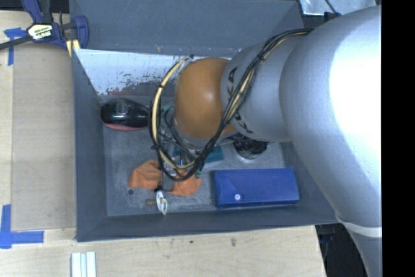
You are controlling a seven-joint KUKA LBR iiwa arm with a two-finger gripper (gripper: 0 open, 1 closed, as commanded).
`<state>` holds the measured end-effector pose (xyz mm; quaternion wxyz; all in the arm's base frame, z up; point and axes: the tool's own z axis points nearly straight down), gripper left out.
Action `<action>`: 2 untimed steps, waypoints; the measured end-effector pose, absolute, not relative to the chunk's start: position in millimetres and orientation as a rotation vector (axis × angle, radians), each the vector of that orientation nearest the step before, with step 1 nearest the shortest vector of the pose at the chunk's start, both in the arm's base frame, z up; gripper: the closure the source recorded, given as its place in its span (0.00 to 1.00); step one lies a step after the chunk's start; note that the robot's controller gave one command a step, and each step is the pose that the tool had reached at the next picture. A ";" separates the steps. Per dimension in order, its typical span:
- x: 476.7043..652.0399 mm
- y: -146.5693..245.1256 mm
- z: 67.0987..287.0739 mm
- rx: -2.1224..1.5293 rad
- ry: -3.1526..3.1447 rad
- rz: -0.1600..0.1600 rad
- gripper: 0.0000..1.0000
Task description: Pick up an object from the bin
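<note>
So the gripper (167,180) is down near the bin (91,159) floor, around 7 o'clock from the middle. It's mostly buried under the arm's orange wrist cover (201,97) and a tangle of cables (157,120). Honestly can't tell if it's open or closed, the working end is just too hidden.

It sits right over an orange crumpled thing (145,175), soft-looking, like a rag or a wad of foil. One lump sticks out at the gripper's 9 o'clock and another at its 4 o'clock. It looks like the two are touching, but I can't see a grip on it.

Just at 6 o'clock of the gripper there's a small silvery bit (161,204). Could be robot, could be loose, no idea.

Other stuff in the bin:
- blue flat box (256,187) at about 5 o'clock, lying flat, with a tiny pale mark on top that's too small to read
- black rounded thing (123,114) with a red underside at 10 o'clock, well apart from the gripper
- dark round thing (249,148) at 3 o'clock, half under the arm

No brand or lettering I can make out on any of it.
</note>
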<state>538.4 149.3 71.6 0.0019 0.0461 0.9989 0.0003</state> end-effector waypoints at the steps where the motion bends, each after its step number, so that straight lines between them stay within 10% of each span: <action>1: 544.0 156.4 70.7 0.307 3.128 -0.001 1.00; 2: 544.0 156.4 70.7 0.307 3.127 -0.001 1.00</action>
